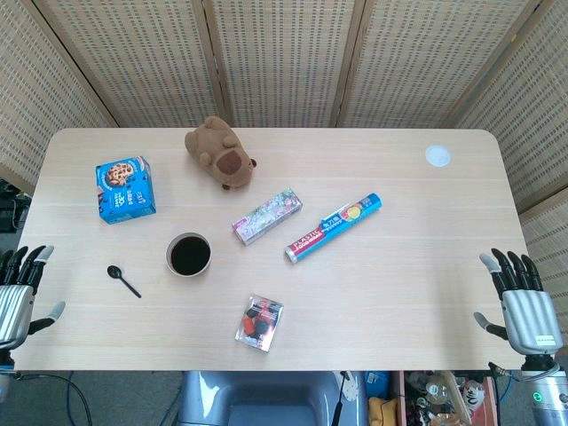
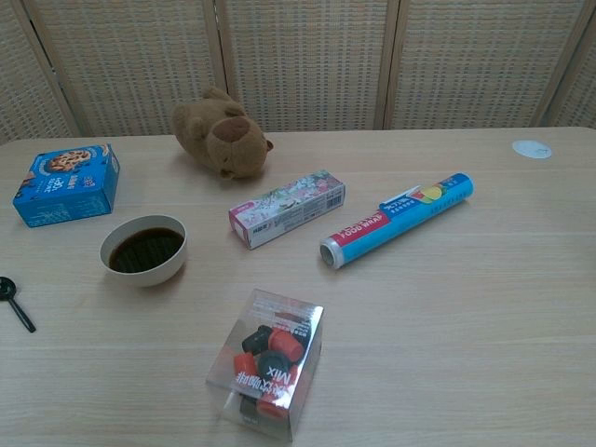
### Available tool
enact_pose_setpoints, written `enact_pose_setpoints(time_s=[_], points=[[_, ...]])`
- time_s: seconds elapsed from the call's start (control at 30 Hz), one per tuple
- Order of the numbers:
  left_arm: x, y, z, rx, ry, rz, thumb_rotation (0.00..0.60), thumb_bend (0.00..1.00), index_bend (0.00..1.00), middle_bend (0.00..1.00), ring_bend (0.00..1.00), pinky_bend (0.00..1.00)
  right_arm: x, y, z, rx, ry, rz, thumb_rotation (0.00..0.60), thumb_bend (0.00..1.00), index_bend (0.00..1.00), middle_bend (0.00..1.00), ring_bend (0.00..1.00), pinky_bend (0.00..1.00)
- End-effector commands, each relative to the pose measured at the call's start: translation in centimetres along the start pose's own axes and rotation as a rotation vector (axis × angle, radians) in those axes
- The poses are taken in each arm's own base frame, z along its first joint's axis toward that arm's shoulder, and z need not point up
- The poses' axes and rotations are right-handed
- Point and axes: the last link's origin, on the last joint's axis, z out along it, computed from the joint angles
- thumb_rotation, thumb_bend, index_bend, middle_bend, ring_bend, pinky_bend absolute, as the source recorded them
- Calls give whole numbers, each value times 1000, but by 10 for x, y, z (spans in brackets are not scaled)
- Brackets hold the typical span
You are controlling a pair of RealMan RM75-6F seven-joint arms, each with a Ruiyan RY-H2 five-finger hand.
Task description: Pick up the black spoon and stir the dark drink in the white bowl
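Note:
A small black spoon [image 1: 123,280] lies flat on the table, left of the white bowl [image 1: 189,255]; the chest view shows the spoon [image 2: 16,302] at the left edge. The bowl [image 2: 144,250] holds a dark drink. My left hand [image 1: 21,288] hovers at the table's left edge, fingers spread, holding nothing, a short way left of the spoon. At the table's right edge my right hand [image 1: 520,299] is also spread and empty, far from both objects. Neither hand shows in the chest view.
A blue snack box [image 1: 125,188], a brown plush toy [image 1: 219,152], a flowered carton [image 1: 267,216], a blue wrap roll [image 1: 334,228] and a clear packet of red and black pieces [image 1: 259,322] lie around the bowl. A white disc [image 1: 437,156] sits far right.

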Motion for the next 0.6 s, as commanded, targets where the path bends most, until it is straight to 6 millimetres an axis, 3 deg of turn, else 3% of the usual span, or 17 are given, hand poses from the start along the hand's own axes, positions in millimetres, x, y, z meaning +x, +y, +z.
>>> enact_pose_setpoints(time_s=[0.03, 0.43, 0.53, 0.6], points=[[0, 0, 0, 0, 0, 0, 600, 264, 0, 159, 75, 0, 0, 0, 0, 1, -1, 0, 600, 212, 141, 151, 0, 26], [1, -3, 0, 8, 1, 10, 600, 263, 0, 189, 106, 17, -1, 1, 1, -1, -4, 2, 600, 212, 141, 151, 0, 26], [0, -4, 1, 15, -5, 17, 600, 263, 0, 207, 127, 67, -1, 3, 0, -4, -4, 3, 600, 212, 141, 152, 0, 26], [-1, -7, 3, 21, -7, 31, 600, 263, 0, 249, 179, 166, -1, 3, 0, -5, -4, 2, 600, 212, 141, 152, 0, 26]])
